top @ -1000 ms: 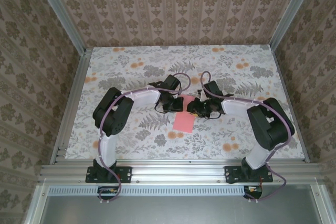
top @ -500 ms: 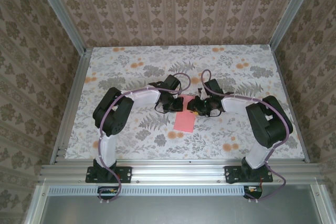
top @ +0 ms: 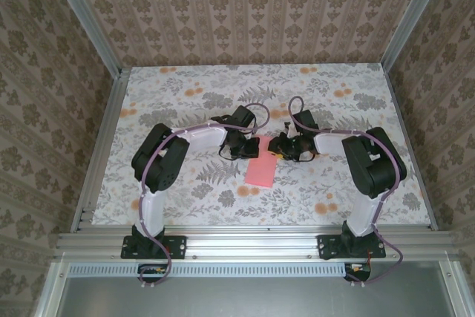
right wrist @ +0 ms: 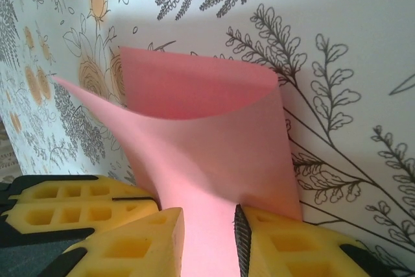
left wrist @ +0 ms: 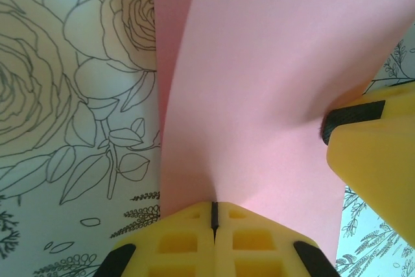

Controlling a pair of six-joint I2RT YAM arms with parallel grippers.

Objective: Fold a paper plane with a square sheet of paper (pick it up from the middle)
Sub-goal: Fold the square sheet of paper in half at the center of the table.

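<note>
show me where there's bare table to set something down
Free: the far strip of table between back wall and arms; the left side between left arm and rail; the right side beyond the right arm. Crowded: the centre, where both arms meet at the sheet of paper.

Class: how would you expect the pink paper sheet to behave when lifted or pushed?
The salmon-pink sheet of thin paper is probably floppy: it bows into a curl in the right wrist view. Likely very light, since the left fingers hold its edge by a pinch. Pushed, it would likely buckle or crease.
</note>
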